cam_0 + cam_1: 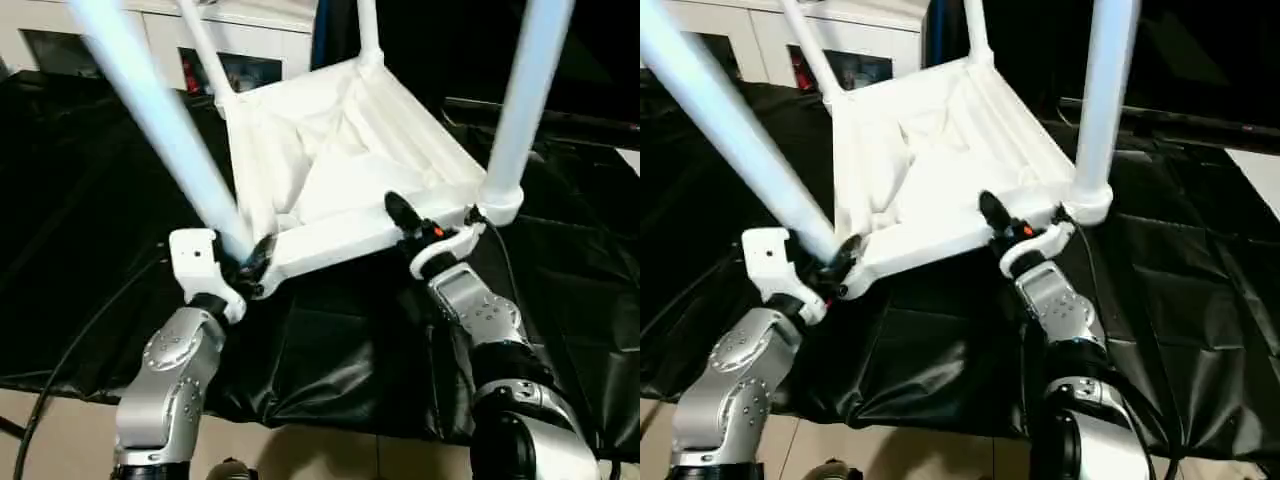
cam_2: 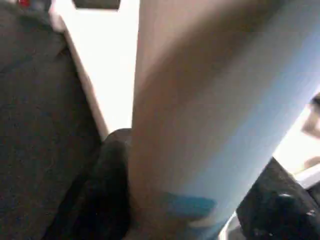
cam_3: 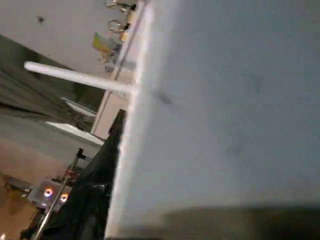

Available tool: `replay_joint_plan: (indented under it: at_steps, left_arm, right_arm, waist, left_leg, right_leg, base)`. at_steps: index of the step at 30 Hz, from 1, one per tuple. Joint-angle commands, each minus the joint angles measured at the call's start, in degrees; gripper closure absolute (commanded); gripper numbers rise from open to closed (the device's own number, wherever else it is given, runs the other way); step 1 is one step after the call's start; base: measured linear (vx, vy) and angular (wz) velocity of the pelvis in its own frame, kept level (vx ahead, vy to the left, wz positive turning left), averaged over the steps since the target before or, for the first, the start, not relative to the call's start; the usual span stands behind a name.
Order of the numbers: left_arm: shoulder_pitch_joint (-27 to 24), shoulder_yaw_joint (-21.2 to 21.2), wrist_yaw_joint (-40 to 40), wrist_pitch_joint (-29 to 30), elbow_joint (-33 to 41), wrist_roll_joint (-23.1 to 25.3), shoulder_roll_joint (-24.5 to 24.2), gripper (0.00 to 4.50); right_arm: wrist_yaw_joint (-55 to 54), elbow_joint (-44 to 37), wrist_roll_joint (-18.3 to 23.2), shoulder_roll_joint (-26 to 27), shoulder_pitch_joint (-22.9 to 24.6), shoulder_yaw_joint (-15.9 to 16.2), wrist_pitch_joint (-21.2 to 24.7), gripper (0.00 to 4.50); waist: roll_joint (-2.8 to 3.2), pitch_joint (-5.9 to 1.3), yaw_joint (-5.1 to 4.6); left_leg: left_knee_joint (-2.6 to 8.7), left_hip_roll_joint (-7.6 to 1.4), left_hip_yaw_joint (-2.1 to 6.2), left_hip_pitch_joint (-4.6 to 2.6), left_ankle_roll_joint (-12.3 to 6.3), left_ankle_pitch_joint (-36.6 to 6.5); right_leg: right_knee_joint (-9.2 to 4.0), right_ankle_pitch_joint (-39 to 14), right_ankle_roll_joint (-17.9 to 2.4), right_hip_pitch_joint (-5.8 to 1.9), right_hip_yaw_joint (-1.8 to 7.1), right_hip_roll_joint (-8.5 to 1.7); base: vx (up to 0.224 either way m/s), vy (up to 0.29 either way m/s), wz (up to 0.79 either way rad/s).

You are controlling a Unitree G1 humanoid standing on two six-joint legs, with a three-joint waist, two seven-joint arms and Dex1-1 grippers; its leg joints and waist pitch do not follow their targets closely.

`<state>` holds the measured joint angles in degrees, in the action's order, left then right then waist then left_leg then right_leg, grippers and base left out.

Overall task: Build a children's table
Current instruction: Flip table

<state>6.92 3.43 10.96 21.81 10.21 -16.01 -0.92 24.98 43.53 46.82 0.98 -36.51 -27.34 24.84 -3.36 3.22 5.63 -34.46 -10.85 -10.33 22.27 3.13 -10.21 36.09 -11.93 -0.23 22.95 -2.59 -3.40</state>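
Looking down over your two silver forearms, you see a surface draped in black sheeting (image 1: pixel 330 360), with a white glass-door cabinet (image 1: pixel 250 45) behind it at the far edge. On the sheeting lies the children's table (image 1: pixel 340 170), upside down and tilted, its ribbed underside facing up toward you and its near edge raised off the sheeting. All four tube legs stand in the corner sockets and point upward: the near-left leg (image 1: pixel 160 120) leans toward your left, the near-right leg (image 1: pixel 520 100) rises almost straight, and two far legs (image 1: pixel 205 50) stand at the back corners.

Your left gripper (image 1: pixel 255 262) sits at the near-left corner, its black jaws set either side of the base of the near-left leg, right at the socket; the left wrist view shows that leg (image 2: pixel 210 115) running between the dark fingers (image 2: pixel 107 190). They stand partly open, and you cannot tell whether they actually press on the tube.

Your right gripper (image 1: pixel 405 222) is at the near edge of the top, just beside the near-right socket, one black finger lying over the rim. You cannot tell whether these jaws have closed on the edge.
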Motion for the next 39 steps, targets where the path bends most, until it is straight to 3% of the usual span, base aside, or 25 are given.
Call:
replay_joint_plan:
  at_steps: [1,4,5,8,9,10,14,17,19,23,27,29,34,39]
  left_arm:
    - [0.6,-1.1,1.1,-0.7,0.4,-0.9,0.6,1.33]
    - [-0.8,-0.2,4.6,-0.2,1.5,-2.8,-1.6,1.18]
    - [-1.0,-0.2,5.1,-0.1,1.7,-2.9,-1.9,0.87]
    - [-3.7,-0.2,10.6,0.9,3.1,-4.0,-6.9,0.86]
    - [-5.1,-0.1,13.0,1.6,3.8,-4.6,-9.1,0.80]
    - [-5.5,0.0,13.7,1.8,4.0,-4.8,-9.9,0.45]
    - [-11.1,0.0,21.7,6.5,7.9,-6.8,-18.9,0.41]
    - [-13.3,0.4,24.2,9.2,10.2,-7.9,-23.0,0.01]
    - [-13.7,0.1,25.1,9.0,12.1,-8.2,-24.4,0.05]
    - [-11.5,-0.6,24.4,9.4,15.9,-9.1,-24.8,0.00]
    - [-4.8,-1.1,23.5,12.7,20.2,-11.3,-24.9,0.00]
    - [-2.9,-1.2,23.8,13.8,21.3,-12.0,-25.5,0.00]
    - [0.7,-1.6,24.0,16.6,23.9,-13.3,-27.3,0.00]
    - [7.1,-2.4,19.6,14.8,20.1,-5.5,-28.2,0.00]
  right_arm:
    - [1.1,-2.5,0.3,-0.9,-1.8,0.0,-0.6,2.38]
    - [0.6,-3.4,0.2,-1.3,-1.7,-0.7,-1.6,2.41]
    - [0.5,-3.5,0.2,-1.4,-1.7,-0.7,-1.7,2.43]
    - [-0.7,-4.6,-0.4,-2.5,-1.7,-1.6,-3.3,2.44]
    - [-1.2,-5.6,-0.8,-2.9,-1.6,-1.6,-3.8,2.45]
    - [-1.4,-5.9,-0.9,-3.0,-1.5,-1.6,-4.0,2.46]
    - [-3.5,-10.6,-1.6,-5.4,-0.7,-2.1,-4.2,2.46]
    - [-5.1,-14.0,-1.8,-6.7,-0.1,-2.5,-3.9,2.46]
    - [-6.0,-17.0,-3.4,-7.8,1.1,-1.3,-3.3,2.48]
    - [-8.9,-24.4,-7.4,-9.7,3.9,1.7,-1.6,2.49]
    - [-16.6,-32.1,-12.1,-11.9,7.3,3.7,1.9,2.49]
    - [-18.2,-34.2,-13.5,-12.2,8.2,4.3,2.4,2.49]
    - [-22.5,-39.3,-15.6,-12.0,10.0,5.0,3.4,2.49]
    - [-29.1,-44.6,-22.2,-15.0,12.5,9.5,9.9,2.49]
  waist:
    - [0.19,-4.18,0.23]
    - [0.28,-4.26,0.50]
    - [0.27,-4.25,0.48]
    - [0.38,-4.19,0.50]
    - [0.48,-4.12,0.50]
    - [0.61,-4.04,0.47]
    - [0.81,-3.73,0.90]
    - [0.85,-3.64,1.45]
    - [0.46,-3.60,1.71]
    - [0.24,-3.67,1.91]
    - [0.19,-3.50,1.94]
    - [0.16,-3.34,1.78]
    - [0.12,-3.42,1.88]
    - [-0.08,-3.25,1.68]
  left_leg:
    - [3.64,-2.37,0.50,-1.19,-1.04,-3.9]
    - [3.47,-2.31,0.42,-1.21,-1.69,-2.3]
    - [3.48,-2.28,0.41,-1.17,-1.81,-2.1]
    - [3.55,-2.34,0.43,-1.37,-1.86,-2.7]
    - [3.63,-2.33,0.38,-1.44,-1.60,-3.4]
    - [3.74,-2.40,0.41,-1.52,-1.12,-3.8]
    - [3.94,-2.36,0.08,-2.22,0.35,-6.6]
    - [4.21,-2.40,0.01,-2.26,1.62,-8.2]
    - [4.31,-2.38,0.03,-2.14,2.10,-8.4]
    - [4.26,-2.26,-0.01,-1.81,2.22,-7.1]
    - [4.21,-2.04,-0.13,-2.07,3.14,-8.2]
    - [4.38,-1.85,0.05,-1.56,3.89,-9.3]
    - [4.25,-1.76,-0.07,-2.18,4.56,-11.5]
    - [4.32,-1.62,0.05,-2.16,5.39,-12.6]
  right_leg:
    - [-3.24,1.9,-11.4,-3.07,2.25,-4.28]
    - [-2.98,3.1,-11.8,-2.99,2.23,-4.29]
    - [-2.97,3.2,-11.8,-2.99,2.22,-4.22]
    - [-3.02,2.3,-11.8,-2.82,2.15,-4.16]
    - [-3.08,0.9,-11.6,-2.69,2.15,-4.12]
    - [-3.07,0.0,-11.5,-2.57,2.14,-4.07]
    - [-3.41,-3.3,-9.9,-1.85,2.23,-3.63]
    - [-3.54,-5.7,-8.7,-1.76,2.33,-3.72]
    - [-3.53,-6.3,-7.8,-1.85,2.37,-3.74]
    - [-3.40,-5.1,-6.8,-2.04,2.49,-3.79]
    - [-3.64,-7.9,-5.2,-1.71,2.65,-3.58]
    - [-3.92,-11.4,-3.8,-2.00,2.68,-3.70]
    - [-4.29,-14.5,-2.0,-1.30,2.80,-3.37]
    - [-4.69,-17.7,0.3,-1.19,2.80,-3.13]
  base:
    - [0.000,0.000,0.00]
    - [0.000,0.000,0.00]
    - [0.000,0.000,0.00]
    - [0.000,0.000,0.00]
    - [0.000,0.000,0.00]
    - [0.000,0.000,0.00]
    - [0.000,0.000,0.00]
    - [0.000,0.000,0.00]
    - [0.000,0.000,0.00]
    - [0.000,0.000,0.00]
    - [0.000,0.000,0.00]
    - [0.000,0.000,0.00]
    - [0.000,0.000,0.00]
    - [0.000,0.000,0.00]
